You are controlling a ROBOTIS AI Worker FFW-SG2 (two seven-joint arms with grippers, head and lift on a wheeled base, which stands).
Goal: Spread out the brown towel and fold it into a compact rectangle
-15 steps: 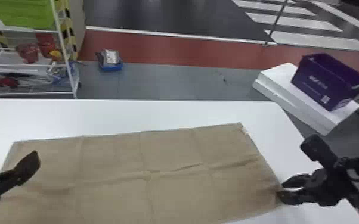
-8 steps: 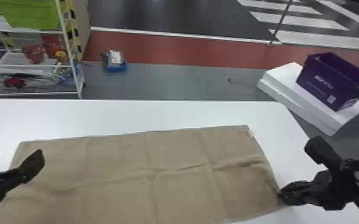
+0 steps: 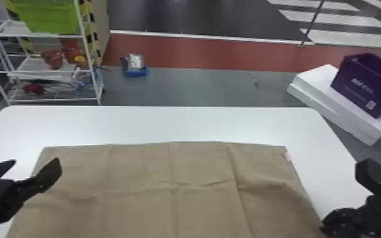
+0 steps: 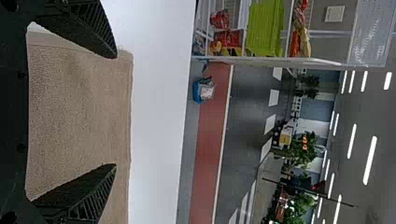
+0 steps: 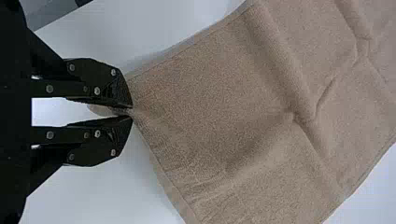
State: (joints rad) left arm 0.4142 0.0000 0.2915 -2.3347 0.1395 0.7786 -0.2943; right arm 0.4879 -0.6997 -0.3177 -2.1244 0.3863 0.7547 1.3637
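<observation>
At the left side of the desk (image 3: 167,123), the left arm comes in with its end effector (image 3: 36,164) roughly level and aimed forward, toward the desk's far edge. Its two fingers are spread wide, and the left wrist view shows cloth between and beyond them. The brown towel (image 3: 136,171) lies under and just beside this end effector, which is near the towel's left edge; whether they touch, I cannot tell.

From there the towel stretches across the desk, opened out, its far edge roughly parallel to the desk's far edge with a white strip between. Creases cross it, and a raised fold runs through its right part. A small pale tag (image 3: 288,156) sits by its far right corner.

Near the desk's right edge, the right arm reaches in from the right, its end effector (image 3: 324,225) low and pointing inward. The fingertips are pressed together, pinching the towel's near right corner; the cloth gathers at the tips and fans out from them.
</observation>
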